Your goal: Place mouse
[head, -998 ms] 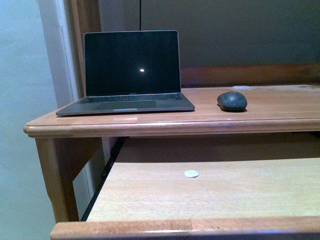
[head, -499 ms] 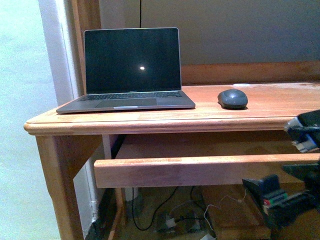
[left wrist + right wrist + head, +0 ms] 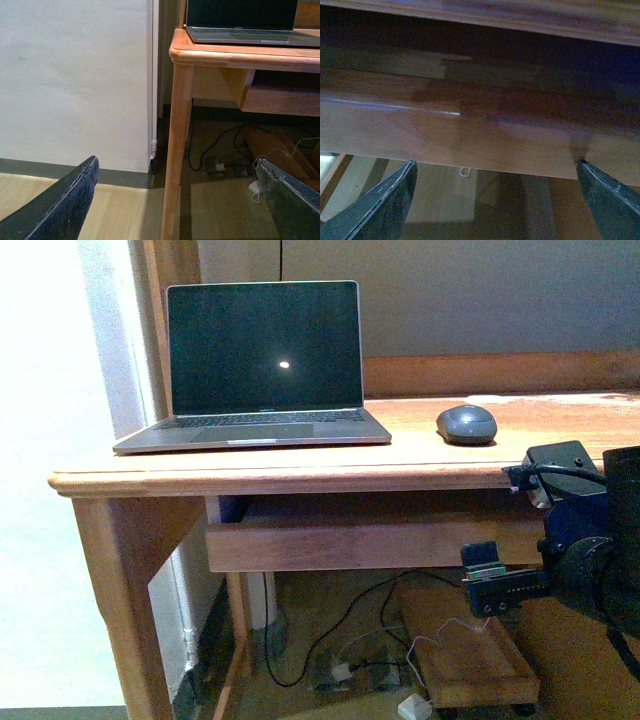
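While the mouse [image 3: 466,424], a small dark grey oval with a smooth domed top, sits on the desk [image 3: 300,475] beside the laptop [image 3: 255,370], the right gripper [image 3: 495,200] hangs below it, fingers spread apart; the left gripper [image 3: 175,200] also gapes empty.

Wooden desk [image 3: 300,480] stood against grey wall [image 3: 480,295]. Open laptop [image 3: 262,365] sat on desk, screen dark with one small bright dot. Pull-out shelf [image 3: 370,545] was tucked under desktop. White wall [image 3: 75,80] stood beside desk leg [image 3: 175,150]. Cables [image 3: 350,640] lay on floor under desk. Floor was light wood [image 3: 125,215].
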`<action>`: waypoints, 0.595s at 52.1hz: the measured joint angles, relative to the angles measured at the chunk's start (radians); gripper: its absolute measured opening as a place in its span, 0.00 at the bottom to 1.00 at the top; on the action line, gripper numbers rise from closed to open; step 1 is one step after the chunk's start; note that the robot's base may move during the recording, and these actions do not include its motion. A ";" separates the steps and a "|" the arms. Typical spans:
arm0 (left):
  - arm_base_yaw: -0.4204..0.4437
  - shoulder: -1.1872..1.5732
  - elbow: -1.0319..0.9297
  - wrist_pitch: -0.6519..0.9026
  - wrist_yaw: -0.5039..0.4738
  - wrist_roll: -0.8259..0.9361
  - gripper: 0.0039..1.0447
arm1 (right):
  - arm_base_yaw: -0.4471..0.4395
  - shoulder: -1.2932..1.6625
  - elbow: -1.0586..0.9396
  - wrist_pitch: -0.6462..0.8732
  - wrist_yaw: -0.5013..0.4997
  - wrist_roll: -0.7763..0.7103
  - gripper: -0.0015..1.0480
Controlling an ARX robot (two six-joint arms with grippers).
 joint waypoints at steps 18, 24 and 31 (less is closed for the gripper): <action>0.000 0.000 0.000 0.000 0.000 0.000 0.93 | -0.081 -0.225 -0.180 0.029 -0.169 0.089 0.93; 0.000 0.000 0.000 0.000 0.000 0.000 0.93 | -0.123 -0.379 -0.314 0.027 -0.261 0.132 0.93; 0.000 0.000 0.000 0.000 0.000 0.000 0.93 | -0.195 -0.591 -0.493 -0.014 -0.372 0.179 0.93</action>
